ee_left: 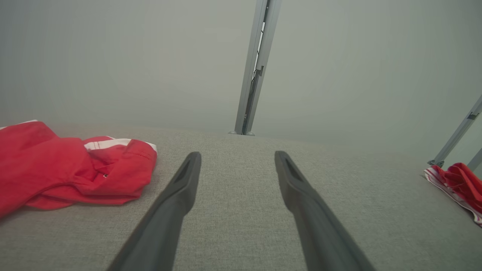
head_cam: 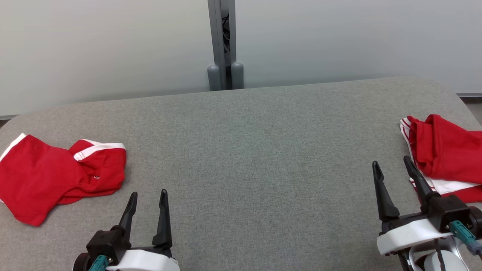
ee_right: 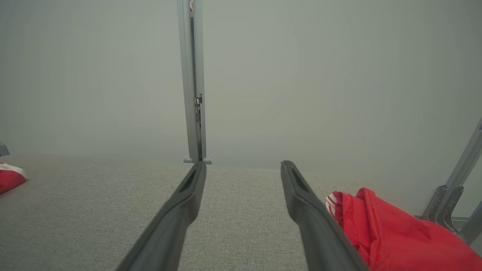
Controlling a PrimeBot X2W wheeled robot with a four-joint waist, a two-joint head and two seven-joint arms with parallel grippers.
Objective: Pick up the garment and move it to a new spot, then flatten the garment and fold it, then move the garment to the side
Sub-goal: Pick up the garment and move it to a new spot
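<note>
red white-trimmed garment (head_cam: 37, 177), grey table (head_cam: 244, 150)

1. The table (head_cam: 241, 150) spans the lower part of the head view, with the wall (head_cam: 94, 49) behind it.
2. A post (head_cam: 222, 41) stands behind the table's far edge, top centre.
3. The left garment (head_cam: 45, 180) lies on the table at the left edge.
4. The right garment (head_cam: 448, 150) lies on the table at the right edge.
5. The left gripper (head_cam: 148, 192) is at lower left, near the left garment; the right gripper (head_cam: 391, 161) is at lower right, just beside the right garment.
</note>
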